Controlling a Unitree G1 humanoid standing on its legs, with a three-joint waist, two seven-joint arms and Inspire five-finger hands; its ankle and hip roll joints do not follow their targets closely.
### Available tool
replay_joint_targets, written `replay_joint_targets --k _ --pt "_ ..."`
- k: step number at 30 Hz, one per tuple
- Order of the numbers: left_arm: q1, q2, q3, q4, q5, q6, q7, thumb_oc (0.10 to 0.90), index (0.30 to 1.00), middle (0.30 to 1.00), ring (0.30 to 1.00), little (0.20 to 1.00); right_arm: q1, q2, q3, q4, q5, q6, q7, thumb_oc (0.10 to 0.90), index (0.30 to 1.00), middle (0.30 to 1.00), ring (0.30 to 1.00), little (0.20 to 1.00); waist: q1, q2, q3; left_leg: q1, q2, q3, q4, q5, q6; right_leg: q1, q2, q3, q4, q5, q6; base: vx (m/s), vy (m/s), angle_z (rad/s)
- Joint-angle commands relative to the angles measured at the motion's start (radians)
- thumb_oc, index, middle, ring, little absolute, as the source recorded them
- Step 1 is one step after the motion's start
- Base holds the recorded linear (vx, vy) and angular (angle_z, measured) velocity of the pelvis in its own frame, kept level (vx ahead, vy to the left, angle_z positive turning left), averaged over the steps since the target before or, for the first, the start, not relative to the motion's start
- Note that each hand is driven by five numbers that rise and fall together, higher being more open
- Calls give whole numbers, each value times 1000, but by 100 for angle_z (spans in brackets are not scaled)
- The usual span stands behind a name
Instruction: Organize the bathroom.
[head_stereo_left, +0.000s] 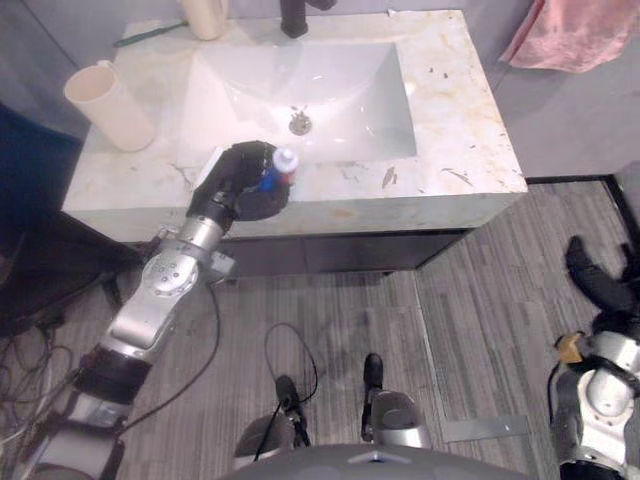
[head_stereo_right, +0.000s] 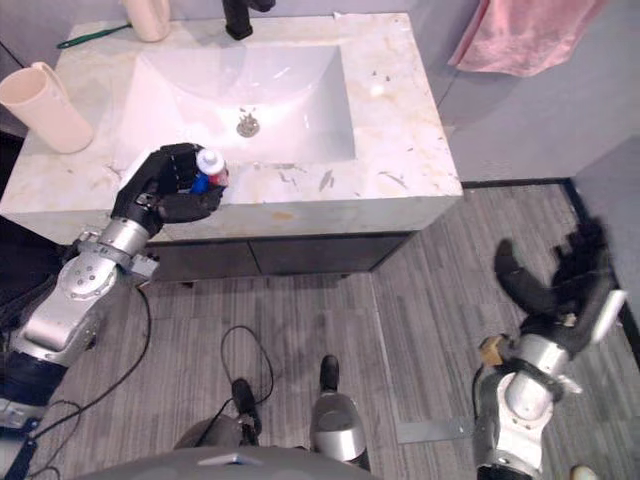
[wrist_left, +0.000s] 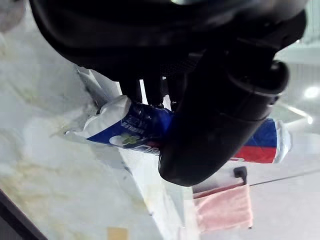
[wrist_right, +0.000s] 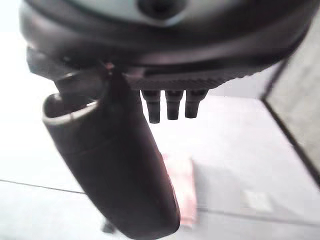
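Observation:
A blue, white and red toothpaste tube with a white cap is held over the front rim of the marble counter. My left hand is shut on the tube, with the thumb across its middle and the fingers curled behind it. A cream cup stands on the counter's left end. A green toothbrush lies at the back left next to a second cream cup. My right hand is held out at about counter height beyond the counter's right end, fingers spread and holding nothing.
The white basin with its drain fills the counter's middle, with a dark tap behind it. A pink towel hangs on the wall at the right. Grey plank floor lies before the dark cabinet.

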Motion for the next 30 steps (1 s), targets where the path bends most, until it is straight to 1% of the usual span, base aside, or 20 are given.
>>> replay_joint_targets --k 1,2,3,4,5,6,7,8,9,10,11,12,14,16,17,18,21,24,26,30 --pt "-175 -67 31 -16 -119 -96 47 400 300 300 300 300 -89 -183 -98 -173 -112 -201 -83 800 900 900 900 900 -87 52 -121 -33 -50 16 135 -108 -30 7 94 32 90 -188 38 -55 107 -27" --pt "-183 -68 22 -17 -128 -89 61 400 300 300 300 300 -103 -201 -97 -207 -85 -221 -65 800 900 900 900 900 -88 54 -124 -29 -51 18 131 -108 -28 7 94 34 90 -187 40 -60 111 -27" --pt "-192 -73 14 -17 -137 -80 67 400 300 300 300 300 -120 -212 -96 -236 -25 -247 5 800 900 900 900 900 -87 56 -126 -25 -53 19 126 -108 -27 6 94 38 92 -187 42 -68 90 -24" --pt "-202 -86 0 -18 -147 -67 62 400 300 300 300 300 -153 -224 -70 -267 31 -258 116 800 900 900 900 900 -78 57 -131 -24 -55 18 124 -109 -26 6 93 38 91 -187 45 -61 69 -21" --pt "-206 -92 -9 -18 -149 -65 65 400 300 300 300 300 -170 -237 -50 -275 56 -248 150 800 900 900 900 900 -72 56 -133 -23 -55 18 122 -109 -25 6 91 36 90 -186 45 -63 45 -20" --pt "-218 -113 -32 -22 -130 -55 72 400 300 300 300 300 -218 -265 27 -306 144 -195 283 800 900 900 900 900 -53 54 -138 -20 -56 17 117 -107 -24 11 86 26 84 -183 49 -42 12 -12" --pt "-222 -120 -38 -24 -119 -48 72 400 300 300 300 300 -238 -269 60 -311 180 -171 346 800 900 900 900 900 -44 53 -142 -21 -57 16 114 -105 -23 10 84 23 81 -181 49 -45 7 -6" --pt "-225 -125 -46 -26 -120 -43 67 400 300 300 300 300 -252 -271 93 -312 190 -151 382 800 900 900 900 900 -34 52 -144 -22 -57 12 111 -104 -23 10 82 20 78 -179 51 -35 -5 0" --pt "-227 -135 -58 -27 -124 -38 59 400 300 300 300 300 -279 -274 154 -310 211 -103 446 800 900 900 900 900 -18 49 -149 -22 -57 6 105 -100 -22 10 78 14 74 -175 53 -35 -13 4" --pt "-224 -150 -74 -27 -104 -37 52 400 300 300 300 300 -308 -275 227 -305 203 -52 488 800 900 900 900 900 1 46 -153 -21 -57 -1 95 -94 -22 9 75 7 70 -171 55 -29 -11 4" --pt "-223 -152 -77 -27 -99 -37 52 400 300 300 300 300 -313 -274 240 -305 213 -30 510 800 900 900 900 900 3 45 -154 -21 -57 -2 93 -93 -22 9 74 6 69 -170 55 -18 -31 13" --pt "-210 -157 -92 -42 -108 -34 38 400 300 300 300 300 -337 -276 327 -301 210 4 536 800 900 900 900 900 31 40 -158 -20 -56 -11 81 -85 -22 8 68 -8 66 -164 59 -6 -30 26" --pt "-183 -165 -95 -50 -92 -42 7 400 300 300 300 300 -347 -252 396 -282 189 39 551 800 900 900 900 900 58 35 -161 -18 -55 -19 72 -80 -24 10 63 -25 66 -162 63 -2 -34 35" --pt "-161 -171 -101 -47 -88 -55 -27 400 300 300 300 300 -353 -252 442 -257 130 54 546 800 900 900 900 900 78 31 -160 -16 -54 -28 63 -77 -24 12 59 -39 65 -159 66 -6 -23 34" --pt "-156 -172 -103 -47 -78 -51 -38 400 300 300 300 300 -359 -253 458 -251 133 64 540 800 900 900 900 900 82 30 -160 -14 -54 -30 59 -76 -24 13 58 -45 63 -158 68 -5 -23 33" --pt "-148 -170 -113 -47 -55 -52 -40 400 300 300 300 300 -366 -242 487 -233 139 89 563 800 900 900 900 900 94 29 -161 -11 -53 -35 51 -74 -25 16 56 -56 62 -157 69 0 -18 30" --pt "-138 -166 -120 -36 -53 -63 -48 400 300 300 300 300 -362 -239 522 -216 161 124 593 800 900 900 900 900 106 26 -161 -4 -53 -39 41 -72 -24 19 52 -70 63 -157 74 7 -15 23" --pt "-126 -164 -116 -36 -58 -66 -58 400 300 300 300 300 -343 -226 549 -188 145 128 631 800 900 900 900 900 113 23 -163 -1 -53 -44 38 -74 -23 19 49 -77 66 -160 76 3 -12 15" --pt "-124 -167 -116 -31 -55 -66 -62 400 300 300 300 300 -342 -221 568 -176 120 135 618 800 900 900 900 900 117 22 -164 1 -53 -45 37 -75 -23 20 49 -80 67 -161 77 3 -6 2" --pt "-123 -167 -124 -21 -53 -64 -64 400 300 300 300 300 -353 -201 598 -139 125 113 595 800 900 900 900 900 125 20 -164 6 -54 -48 40 -81 -22 28 49 -85 63 -161 76 0 0 0"
